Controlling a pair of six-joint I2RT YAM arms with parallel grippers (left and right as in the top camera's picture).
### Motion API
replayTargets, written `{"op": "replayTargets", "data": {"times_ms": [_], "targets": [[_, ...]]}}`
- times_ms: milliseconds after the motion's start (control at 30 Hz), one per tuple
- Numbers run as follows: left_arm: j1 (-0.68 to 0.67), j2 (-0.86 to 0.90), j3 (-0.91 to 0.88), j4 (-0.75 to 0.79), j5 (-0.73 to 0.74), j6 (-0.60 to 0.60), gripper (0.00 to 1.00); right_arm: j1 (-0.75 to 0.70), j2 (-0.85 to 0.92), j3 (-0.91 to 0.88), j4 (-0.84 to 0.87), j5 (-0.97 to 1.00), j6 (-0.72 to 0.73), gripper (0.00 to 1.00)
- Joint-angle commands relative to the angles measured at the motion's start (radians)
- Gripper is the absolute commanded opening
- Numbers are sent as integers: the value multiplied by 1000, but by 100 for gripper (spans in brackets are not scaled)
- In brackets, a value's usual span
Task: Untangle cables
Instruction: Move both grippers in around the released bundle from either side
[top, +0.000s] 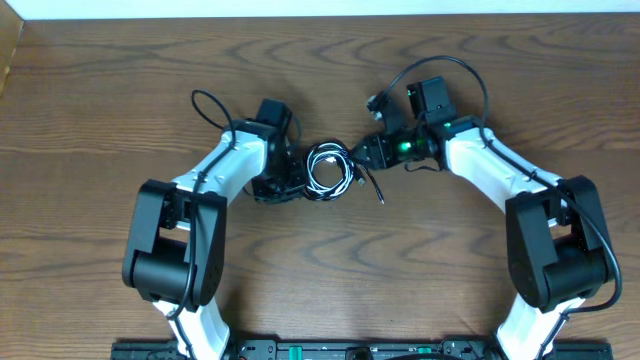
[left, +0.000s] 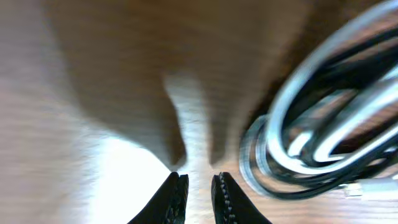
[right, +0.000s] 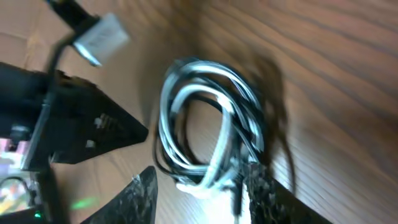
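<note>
The cables lie as one small coil (top: 330, 168) in the middle of the table, between my two grippers. The white cable (right: 219, 134) loops inside the black cable (right: 166, 158). One black end (top: 373, 186) trails off toward the front right. My right gripper (right: 200, 194) is open, and the near end of the coil sits between its fingers, apart from the left one. My left gripper (left: 199, 190) is just left of the coil (left: 323, 124), with only a narrow gap between its jaws and bare wood in that gap. It touches no cable.
The right arm's own thick black cable with its silver plug (right: 99, 37) hangs close above the coil. The left gripper's dark body (right: 93, 124) fills the left of the right wrist view. The wooden table (top: 320, 270) extends all around.
</note>
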Motion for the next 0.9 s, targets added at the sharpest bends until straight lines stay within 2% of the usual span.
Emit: {"op": "replayTargets", "data": {"times_ms": [0, 67, 133, 367, 700, 867], "targets": [[75, -16, 26, -18, 79, 63, 23, 43, -14, 4, 69, -58, 99, 48], [116, -20, 28, -11, 180, 121, 25, 64, -14, 4, 115, -45, 127, 50], [150, -21, 28, -7, 216, 144, 25, 87, -14, 4, 156, -11, 156, 50], [228, -21, 25, -4, 149, 143, 25, 178, -11, 4, 226, 224, 275, 50], [218, -21, -2, -8, 132, 137, 25, 303, 24, 4, 262, 502, 351, 50], [217, -21, -2, -19, 132, 137, 25, 325, 79, 4, 299, 562, 425, 49]]}}
